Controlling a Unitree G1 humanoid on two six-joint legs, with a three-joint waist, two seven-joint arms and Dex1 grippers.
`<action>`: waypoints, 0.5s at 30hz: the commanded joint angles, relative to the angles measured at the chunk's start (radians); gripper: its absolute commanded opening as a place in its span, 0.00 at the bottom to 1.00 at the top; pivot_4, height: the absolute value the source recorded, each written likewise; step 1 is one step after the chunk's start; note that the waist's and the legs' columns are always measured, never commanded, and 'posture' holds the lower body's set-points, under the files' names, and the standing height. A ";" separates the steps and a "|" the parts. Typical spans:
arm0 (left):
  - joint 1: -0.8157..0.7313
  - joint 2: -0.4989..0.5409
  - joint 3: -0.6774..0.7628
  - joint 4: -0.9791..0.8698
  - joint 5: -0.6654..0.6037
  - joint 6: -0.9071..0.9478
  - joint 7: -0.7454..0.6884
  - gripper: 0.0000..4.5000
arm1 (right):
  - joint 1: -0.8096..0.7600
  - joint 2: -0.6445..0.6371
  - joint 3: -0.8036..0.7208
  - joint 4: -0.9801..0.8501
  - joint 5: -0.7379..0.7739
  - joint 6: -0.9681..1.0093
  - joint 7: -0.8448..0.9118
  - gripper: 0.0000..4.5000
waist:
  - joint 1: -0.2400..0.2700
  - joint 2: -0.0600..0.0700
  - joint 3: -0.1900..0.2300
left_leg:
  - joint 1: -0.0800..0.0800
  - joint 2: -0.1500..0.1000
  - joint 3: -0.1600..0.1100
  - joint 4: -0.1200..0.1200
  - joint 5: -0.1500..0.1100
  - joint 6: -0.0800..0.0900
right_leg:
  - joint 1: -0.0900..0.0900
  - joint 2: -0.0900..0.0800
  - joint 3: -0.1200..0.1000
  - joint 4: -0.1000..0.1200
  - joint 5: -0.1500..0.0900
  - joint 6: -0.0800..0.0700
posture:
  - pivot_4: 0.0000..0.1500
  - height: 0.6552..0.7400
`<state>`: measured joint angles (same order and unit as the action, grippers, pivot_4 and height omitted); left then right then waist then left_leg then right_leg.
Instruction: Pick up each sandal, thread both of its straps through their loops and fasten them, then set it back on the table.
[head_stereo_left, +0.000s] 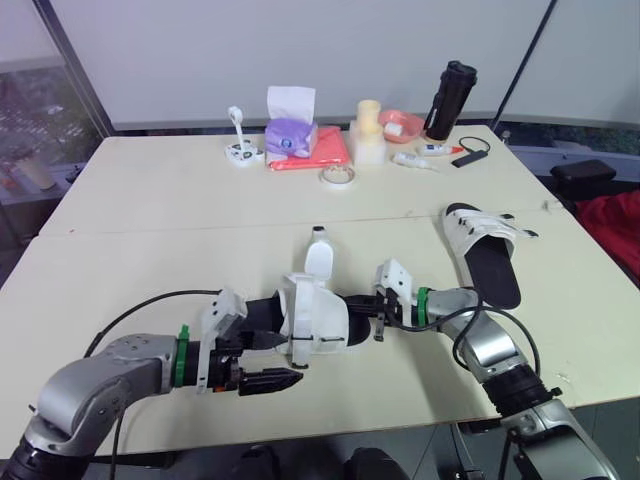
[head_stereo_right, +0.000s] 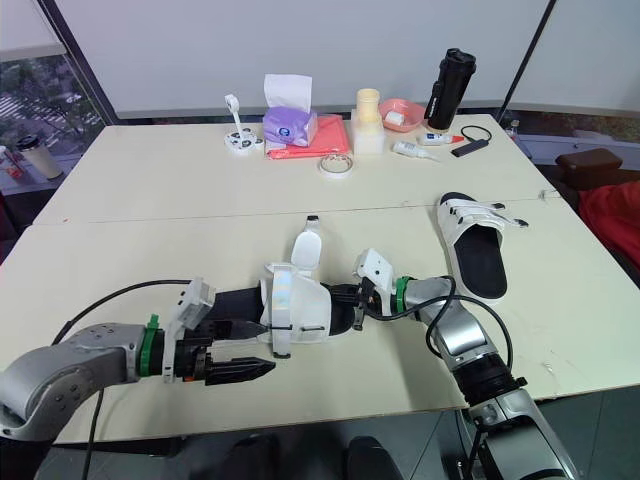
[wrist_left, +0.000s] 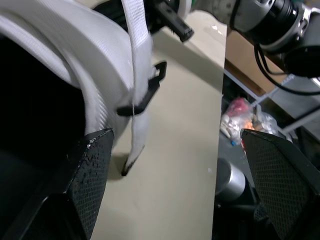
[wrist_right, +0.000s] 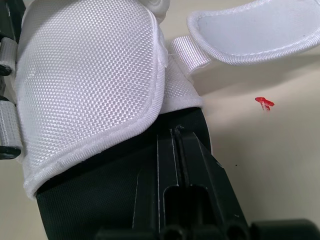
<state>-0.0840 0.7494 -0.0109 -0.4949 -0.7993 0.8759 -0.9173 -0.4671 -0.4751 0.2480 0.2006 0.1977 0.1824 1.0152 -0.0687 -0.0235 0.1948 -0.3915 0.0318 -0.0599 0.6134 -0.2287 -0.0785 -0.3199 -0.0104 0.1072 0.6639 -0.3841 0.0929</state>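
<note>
A white sandal with a black sole (head_stereo_left: 315, 315) lies at the table's near middle between my two grippers. One of its straps (head_stereo_left: 320, 258) sticks up loose toward the far side. Another strap (wrist_left: 137, 75) hangs down the near side through a black loop (wrist_left: 147, 95). My right gripper (head_stereo_left: 378, 318) is shut on the sandal's black sole (wrist_right: 120, 170) at the right end. My left gripper (head_stereo_left: 272, 362) is open at the sandal's left end, one finger (wrist_left: 87, 170) against the white upper. A second sandal (head_stereo_left: 487, 252) lies flat to the right, straps open.
Along the far edge stand a purple tissue box (head_stereo_left: 290, 132), a red folder (head_stereo_left: 318, 150), a tape roll (head_stereo_left: 339, 177), a cream container (head_stereo_left: 368, 135), a pink bowl (head_stereo_left: 400, 123) and a black bottle (head_stereo_left: 450, 100). The table's near edge (head_stereo_left: 400, 425) runs just behind my arms.
</note>
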 joint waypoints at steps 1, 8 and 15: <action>-0.018 0.011 -0.024 0.004 0.010 -0.022 -0.039 0.93 | 0.034 -0.029 0.015 0.065 -0.062 0.045 -0.023 0.00 | 0.000 0.000 0.000 | 0.000 0.000 0.000 0.000 0.000 0.000 | 0.000 0.000 0.000 0.000 0.000 0.000 | 1.00 1.00; -0.047 0.022 -0.042 0.045 0.032 -0.036 -0.069 0.93 | 0.042 -0.030 0.012 0.058 -0.062 0.048 -0.032 0.00 | 0.001 0.000 0.000 | 0.000 0.000 0.000 0.000 0.000 0.000 | 0.000 0.000 0.000 0.000 0.000 0.000 | 1.00 1.00; -0.112 -0.029 -0.118 0.106 0.072 -0.063 -0.102 0.93 | 0.046 -0.022 0.011 0.049 -0.064 0.054 -0.045 0.00 | 0.002 0.000 0.000 | 0.000 0.000 0.000 0.000 0.000 0.000 | 0.000 0.000 0.000 0.000 0.000 0.000 | 1.00 1.00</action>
<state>-0.1779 0.7247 -0.1161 -0.3937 -0.7437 0.8371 -1.0058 -0.4552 -0.4799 0.2418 0.1891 0.1977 0.1830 1.0065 -0.0667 -0.0234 0.1949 -0.3916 0.0316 -0.0600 0.6134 -0.2286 -0.0785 -0.3199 -0.0108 0.1071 0.6636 -0.3842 0.0928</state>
